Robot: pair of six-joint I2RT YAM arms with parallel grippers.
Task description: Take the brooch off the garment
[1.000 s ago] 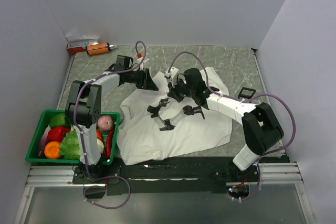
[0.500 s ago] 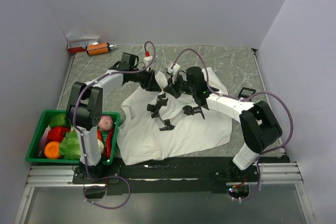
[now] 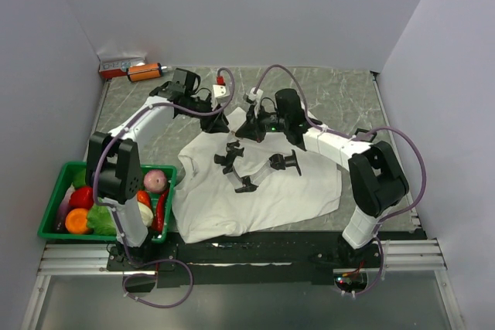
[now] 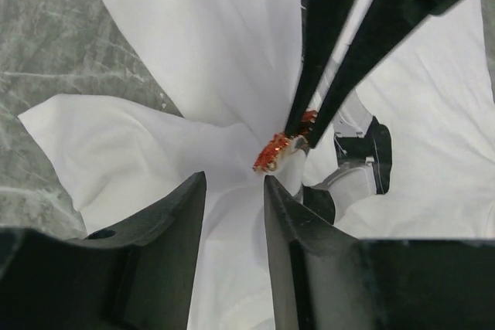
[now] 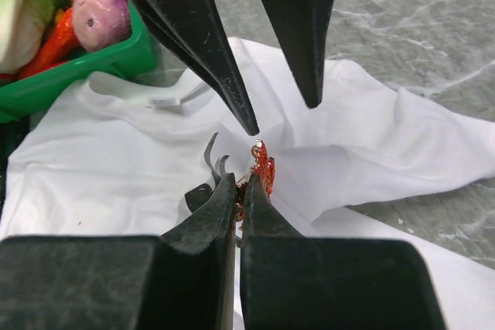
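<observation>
both arms have swung in over the shirt [image 3: 255, 202]. right fingers [image 5: 218, 218] now pinch the brooch [image 4: 272, 152], still pinned on (cloth tents beneath it); left fingers [image 4: 170, 214] hang apart just beside, empty, so pulling free remains.

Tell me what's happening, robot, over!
Right gripper shut on brooch. Left gripper open, close by. Brooch sits on raised shirt fold. Nothing blocking.

- No words, brands or numbers can be read in any view.
- Small box [image 3: 121, 65], upper left of the overhead frame: print too small to read.
- Neck tag [image 5: 164, 102] on the garment [image 5: 93, 168]: illegible.
</observation>
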